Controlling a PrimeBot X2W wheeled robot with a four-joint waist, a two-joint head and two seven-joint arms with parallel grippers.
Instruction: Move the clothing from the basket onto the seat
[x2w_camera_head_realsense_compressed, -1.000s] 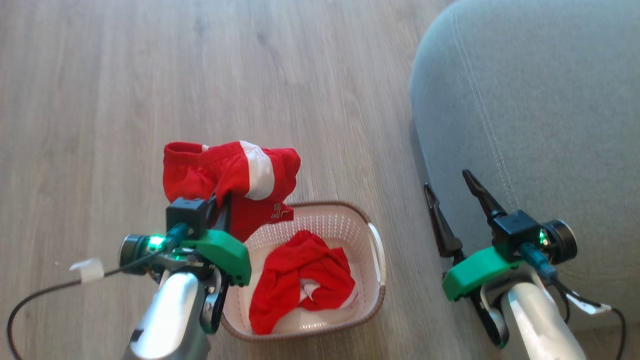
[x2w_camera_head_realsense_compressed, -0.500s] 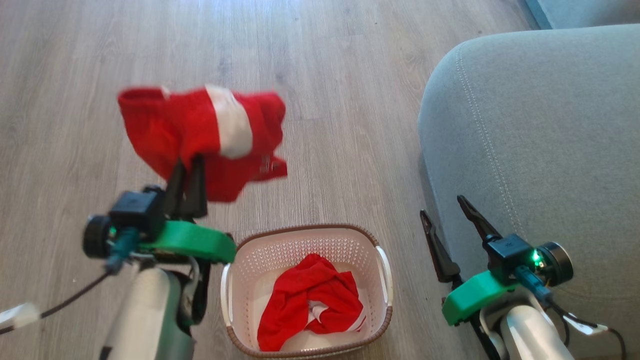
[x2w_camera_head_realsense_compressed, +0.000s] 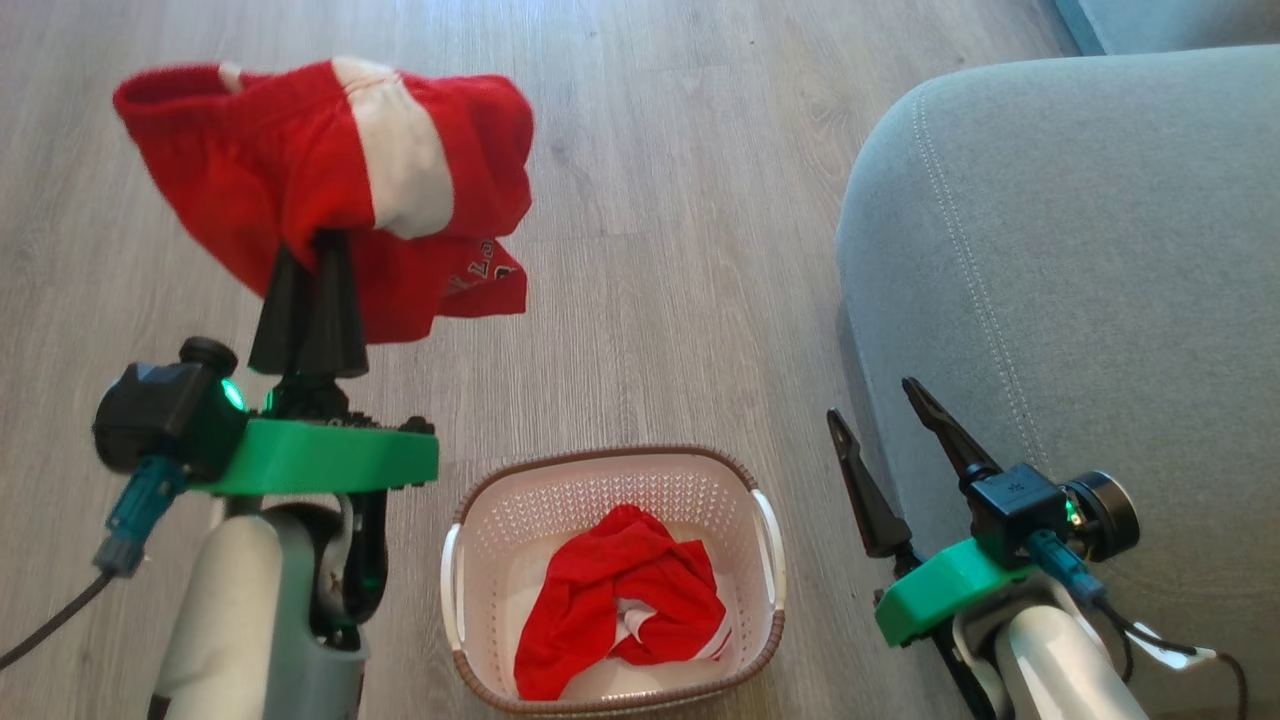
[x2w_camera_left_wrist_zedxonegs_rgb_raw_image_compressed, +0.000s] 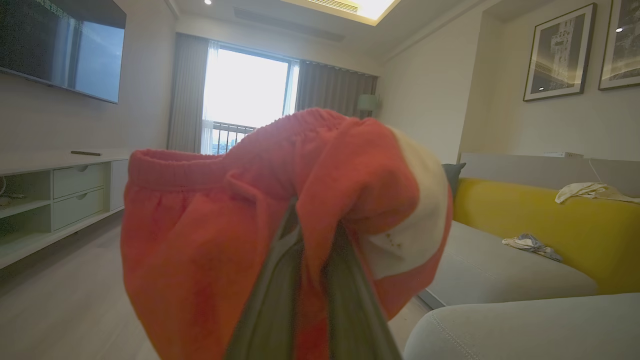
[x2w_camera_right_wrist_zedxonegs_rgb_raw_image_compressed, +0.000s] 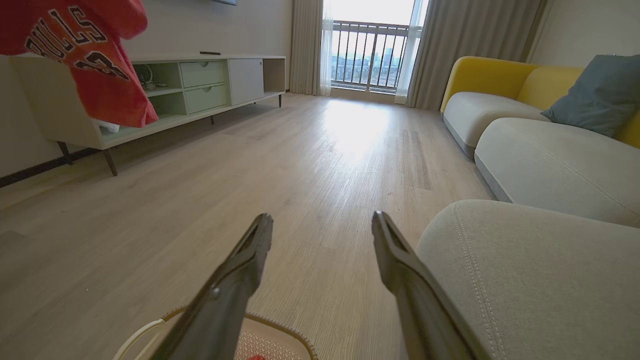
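Observation:
My left gripper (x2w_camera_head_realsense_compressed: 318, 240) is shut on a red garment (x2w_camera_head_realsense_compressed: 330, 185) with a white band and printed lettering, held high above the wooden floor, left of the basket. In the left wrist view that garment (x2w_camera_left_wrist_zedxonegs_rgb_raw_image_compressed: 225, 220) drapes over the closed left gripper (x2w_camera_left_wrist_zedxonegs_rgb_raw_image_compressed: 315, 220). Its lettered hem (x2w_camera_right_wrist_zedxonegs_rgb_raw_image_compressed: 80, 55) hangs at the top left of the right wrist view. A second red garment (x2w_camera_head_realsense_compressed: 615, 605) lies crumpled in the cream basket (x2w_camera_head_realsense_compressed: 765, 545). My right gripper (x2w_camera_head_realsense_compressed: 870, 400) stands open and empty beside the grey seat (x2w_camera_head_realsense_compressed: 1080, 260); in its own view the basket rim (x2w_camera_right_wrist_zedxonegs_rgb_raw_image_compressed: 280, 330) shows at the bottom left.
Wooden floor (x2w_camera_head_realsense_compressed: 660, 200) surrounds the basket. A TV cabinet (x2w_camera_right_wrist_zedxonegs_rgb_raw_image_compressed: 200, 85) lines the far wall on the left. A yellow-backed sofa (x2w_camera_right_wrist_zedxonegs_rgb_raw_image_compressed: 490, 95) with a blue-grey cushion (x2w_camera_right_wrist_zedxonegs_rgb_raw_image_compressed: 595, 95) extends beyond the seat, with small cloths (x2w_camera_left_wrist_zedxonegs_rgb_raw_image_compressed: 530, 243) lying on it.
My left arm has lifted the red garment up and away from the basket, further left and higher. The camera tilted between the earliest frame and now. The right gripper stays open beside the seat.

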